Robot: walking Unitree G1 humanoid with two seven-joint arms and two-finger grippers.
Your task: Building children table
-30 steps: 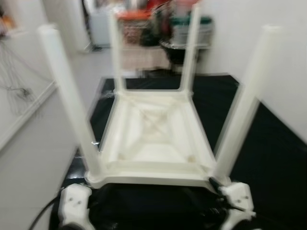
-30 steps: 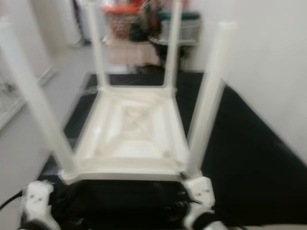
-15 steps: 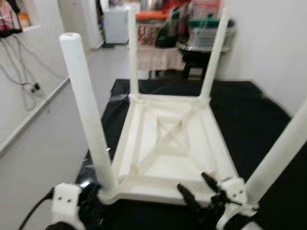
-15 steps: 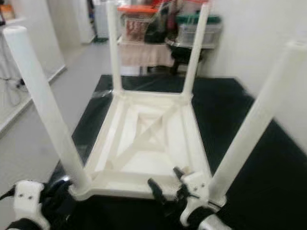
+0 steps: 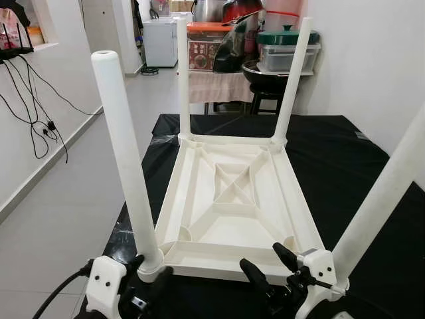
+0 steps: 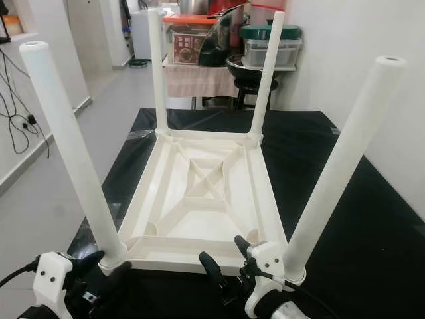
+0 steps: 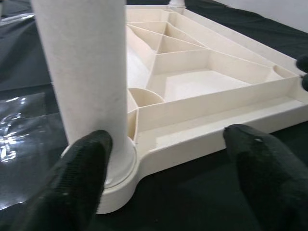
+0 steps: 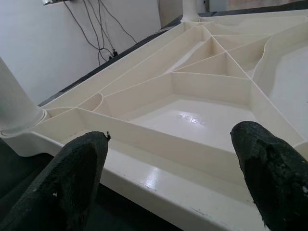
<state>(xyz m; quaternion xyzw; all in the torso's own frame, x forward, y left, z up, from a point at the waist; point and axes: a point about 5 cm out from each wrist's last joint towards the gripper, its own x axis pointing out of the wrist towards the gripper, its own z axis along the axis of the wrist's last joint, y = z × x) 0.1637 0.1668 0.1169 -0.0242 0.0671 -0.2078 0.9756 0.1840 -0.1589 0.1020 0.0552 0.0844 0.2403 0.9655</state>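
A white plastic children's table (image 5: pixel 199 199) lies upside down on a black cloth (image 5: pixel 339 153), its four legs pointing up. The near-left leg (image 5: pixel 126 159) and the near-right leg (image 5: pixel 378 199) rise just beyond my grippers. My left gripper (image 5: pixel 147 276) is open at the near-left corner, with one finger (image 7: pixel 82 183) close to that leg's base. At the table's near rim (image 8: pixel 159 178), left of the near-right leg, my right gripper (image 5: pixel 271 266) is open and holds nothing. The ribbed underside (image 8: pixel 202 101) lies ahead of it.
A white wall (image 5: pixel 372 60) runs along the right of the cloth. At the back, a small table (image 5: pixel 219 80) holds boxes and pots, beside a dark stool (image 5: pixel 265 93). Grey floor (image 5: pixel 60 199) and hanging cables (image 5: pixel 33 100) are on the left.
The view has tilted and sharpened from blur. The right gripper's fingers have come into sight at the near rim, and the left gripper's fingers now show by the near-left leg.
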